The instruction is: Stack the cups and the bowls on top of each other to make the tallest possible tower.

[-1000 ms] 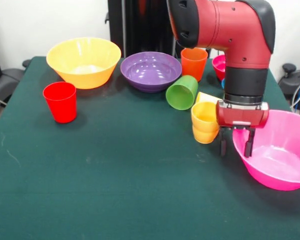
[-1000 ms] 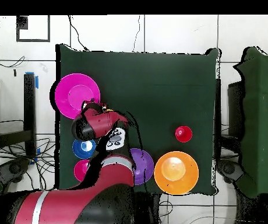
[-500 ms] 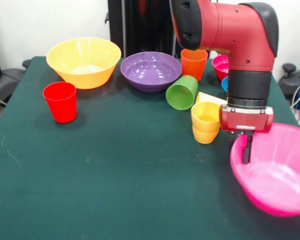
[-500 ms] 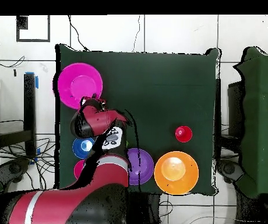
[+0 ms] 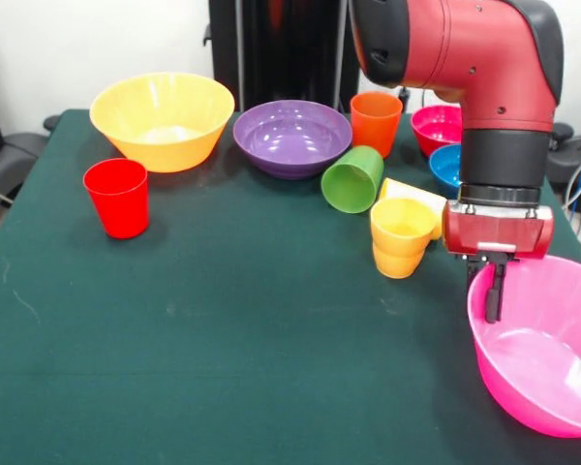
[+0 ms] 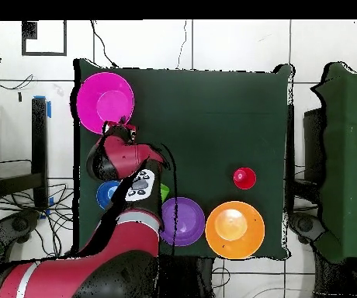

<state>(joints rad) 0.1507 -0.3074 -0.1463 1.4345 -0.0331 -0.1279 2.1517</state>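
Gripper [image 5: 494, 291] pinches the far-left rim of the pink bowl [image 5: 547, 363], 1 finger inside the wall, jaws narrow on it. Bowl sits at the table's right front corner, tilted, its body stretching away from the jaws toward that corner.

Hot pink bowl [image 5: 552, 363] cut by frame edge

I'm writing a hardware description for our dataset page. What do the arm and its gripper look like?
The arm is thick and rounded, glossy red with black joint sections. A black cylindrical wrist ends in a boxy red gripper with thin, dark fingers. From overhead, a white marked panel shows on the arm.
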